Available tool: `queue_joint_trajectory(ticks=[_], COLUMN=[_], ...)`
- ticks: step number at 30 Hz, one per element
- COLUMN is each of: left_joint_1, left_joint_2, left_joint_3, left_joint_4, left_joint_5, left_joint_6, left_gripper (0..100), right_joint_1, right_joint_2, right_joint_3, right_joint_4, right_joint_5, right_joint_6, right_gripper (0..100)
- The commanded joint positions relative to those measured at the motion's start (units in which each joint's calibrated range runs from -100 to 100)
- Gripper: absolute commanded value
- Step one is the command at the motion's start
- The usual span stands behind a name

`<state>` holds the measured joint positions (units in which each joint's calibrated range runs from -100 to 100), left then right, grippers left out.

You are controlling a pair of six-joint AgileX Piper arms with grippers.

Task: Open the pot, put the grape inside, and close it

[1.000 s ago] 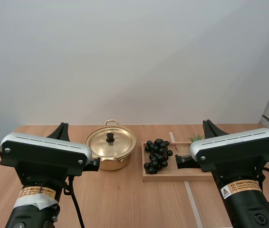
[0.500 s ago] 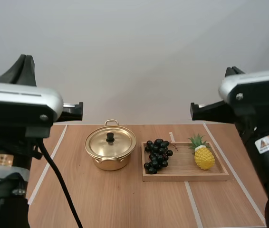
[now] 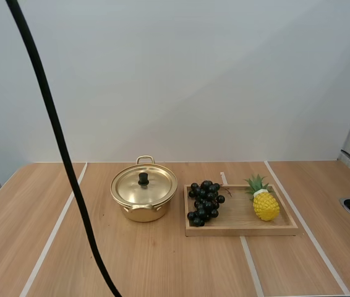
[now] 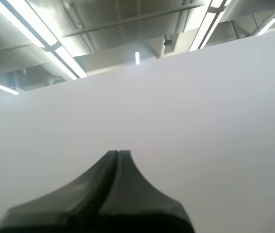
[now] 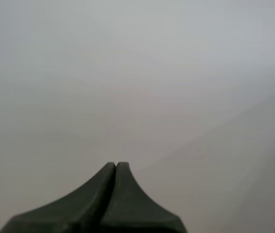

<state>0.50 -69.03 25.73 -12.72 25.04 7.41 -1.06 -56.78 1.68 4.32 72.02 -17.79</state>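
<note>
Now the arms are up and the desk lies open

A second ago both arms sat low in front of the things, the right one covering half the tray. Half a second ago they had swung up to either side. At this moment the high view takes in the whole desk (image 3: 162, 266), pale tape lines (image 3: 54, 232) and all, and nothing on it has shifted.

The golden pot (image 3: 144, 207) stands left of centre with its lid (image 3: 144, 185) on and the black knob (image 3: 143, 179) upright in the middle. Just to its right, nearly touching, lies the wooden tray (image 3: 243, 229). The dark grapes (image 3: 204, 202) are heaped at the tray's left end, the end nearest the pot. A yellow pineapple (image 3: 265, 203), hidden by the right arm a second ago, stands at the right end, well apart from the bunch.

And the claws? The left claw (image 4: 118, 153) has its two fingers pressed together into one dark wedge, pinching nothing, touching nothing, with a plain white wall (image 4: 200, 121) ahead of it. The right claw (image 5: 116, 165) is the same story: closed tight, empty, a bare pale surface in front. How far either one hangs from the pot or the grapes I cannot tell from these views
</note>
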Motion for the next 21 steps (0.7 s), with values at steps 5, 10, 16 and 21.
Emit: queue_joint_trajectory(ticks=[5,10,16,21], left_joint_1=[-0.05,-0.05,-0.05,-0.05], left_joint_2=[13.69,21.57,25.94,26.2], left_joint_3=[-19.0,-27.85,-31.54,-31.54], left_joint_4=[24.17,23.71,22.79,18.11], left_joint_5=[31.2,43.33,52.01,55.78], left_joint_6=[-22.51,-17.57,-14.76,-14.76], left_gripper=[0,0,0,0], right_joint_1=[-0.17,-0.17,-0.17,-0.17], right_joint_2=[14.62,19.43,20.24,20.09], right_joint_3=[-20.17,-21.74,-21.63,-21.63], right_joint_4=[-2.94,-2.94,-2.94,-2.94], right_joint_5=[27.92,27.98,27.98,27.98], right_joint_6=[2.83,2.83,2.83,2.83], right_gripper=[0,0,0,0])
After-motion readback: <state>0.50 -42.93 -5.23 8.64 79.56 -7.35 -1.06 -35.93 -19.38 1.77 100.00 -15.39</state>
